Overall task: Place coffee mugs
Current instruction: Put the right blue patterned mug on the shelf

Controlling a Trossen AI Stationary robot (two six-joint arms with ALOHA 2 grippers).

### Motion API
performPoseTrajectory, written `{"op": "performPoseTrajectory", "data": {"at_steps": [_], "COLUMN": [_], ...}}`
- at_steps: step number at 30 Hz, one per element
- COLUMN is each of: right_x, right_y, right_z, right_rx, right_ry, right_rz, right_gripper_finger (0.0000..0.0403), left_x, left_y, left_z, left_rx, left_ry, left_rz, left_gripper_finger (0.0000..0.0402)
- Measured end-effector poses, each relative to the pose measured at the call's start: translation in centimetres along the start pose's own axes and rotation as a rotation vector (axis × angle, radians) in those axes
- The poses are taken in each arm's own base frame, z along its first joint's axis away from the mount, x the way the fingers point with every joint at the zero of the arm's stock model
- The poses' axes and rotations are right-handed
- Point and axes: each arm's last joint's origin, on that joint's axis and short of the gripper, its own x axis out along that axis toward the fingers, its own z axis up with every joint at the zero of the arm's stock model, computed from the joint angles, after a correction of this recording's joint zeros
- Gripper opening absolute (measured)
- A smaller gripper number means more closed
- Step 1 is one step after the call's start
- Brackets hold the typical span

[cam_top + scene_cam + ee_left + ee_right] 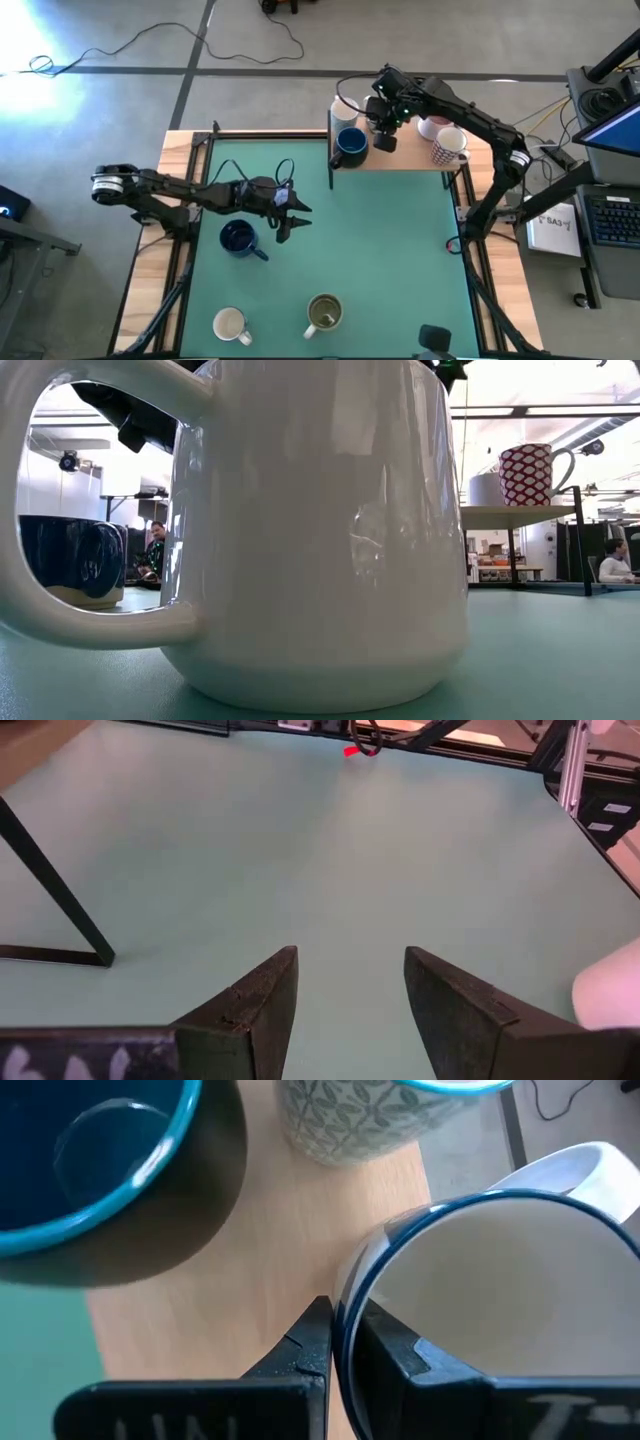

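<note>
The right gripper [342, 1342] is on the wooden shelf [405, 158] at the far side of the table, and its 2 fingers are closed on the wall of a white mug with a blue rim [500, 1310]: 1 finger is outside the wall and 1 inside, so the rim passes directly between them. This mug stands upright with its opening up, and its base seems to be on or very near the shelf board. Just beside the gripper, on the same shelf, are a dark blue mug [350, 145] and a mug with a leaf pattern [350, 1120]; a white mug with a red pattern [448, 146] stands further along. The right arm reaches over the shelf with the wrist bent down. I judge that the next move is to release, so the fingers must open without pushing the close neighbours. The left gripper [290, 212] waits with its fingers apart over the green mat [400, 250], near another navy mug [238, 238].
</note>
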Motion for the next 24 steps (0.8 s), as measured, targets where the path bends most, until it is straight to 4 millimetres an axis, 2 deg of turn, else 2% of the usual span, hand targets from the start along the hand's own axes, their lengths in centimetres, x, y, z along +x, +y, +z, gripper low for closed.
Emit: {"op": "performPoseTrajectory", "data": {"at_steps": [7,24], "right_x": [0.84,-0.12], "right_y": [-0.18,0.02], "right_z": [0.2,-0.18], "right_rx": [-0.008,0.025], "right_ry": [0.016,0.012], "right_rz": [0.003,0.006], "right_gripper_finger": [0.0023,0.0023], "left_x": [-0.03,-0.08], "left_y": [0.19,0.47], "left_z": [-0.02,0.0], "left_rx": [-0.004,-0.01], "left_ry": [0.004,0.005], "left_rz": [-0.004,-0.015], "left_gripper_finger": [0.0168,0.0168]}}
